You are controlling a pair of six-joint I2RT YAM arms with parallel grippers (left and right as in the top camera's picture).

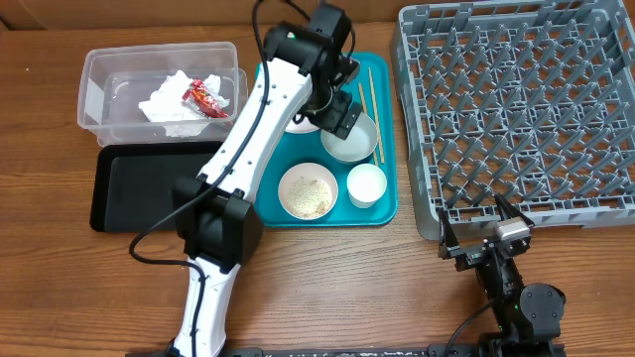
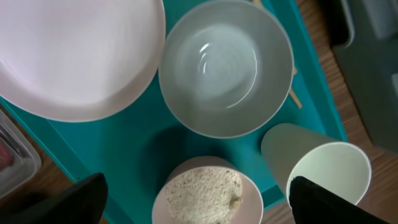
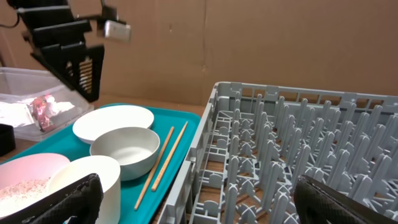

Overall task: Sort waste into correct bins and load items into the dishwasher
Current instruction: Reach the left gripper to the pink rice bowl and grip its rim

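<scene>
1. The bowl (image 2: 225, 65) sits empty on the teal tray (image 2: 124, 146), mid-frame overhead, between plate (image 2: 68, 56) and cup (image 2: 329, 174).
2. My left fingers (image 2: 323, 202) hang wide above it. My right fingers (image 3: 62, 205) are wide too, by the rack (image 1: 516, 99), lower right.
3. Wrapper (image 1: 203, 97) and napkin (image 1: 169, 104) lie in the tub (image 1: 99, 69). I judge the step is loading dishes: drop, then pinch the bowl's rim.

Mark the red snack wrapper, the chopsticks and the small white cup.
red snack wrapper (image 1: 203, 97): overhead view, middle of the crinkled foil.
chopsticks (image 3: 170, 156): right wrist view, mid-shaft of the right-hand stick.
small white cup (image 1: 366, 184): overhead view, inside its open mouth.
</scene>
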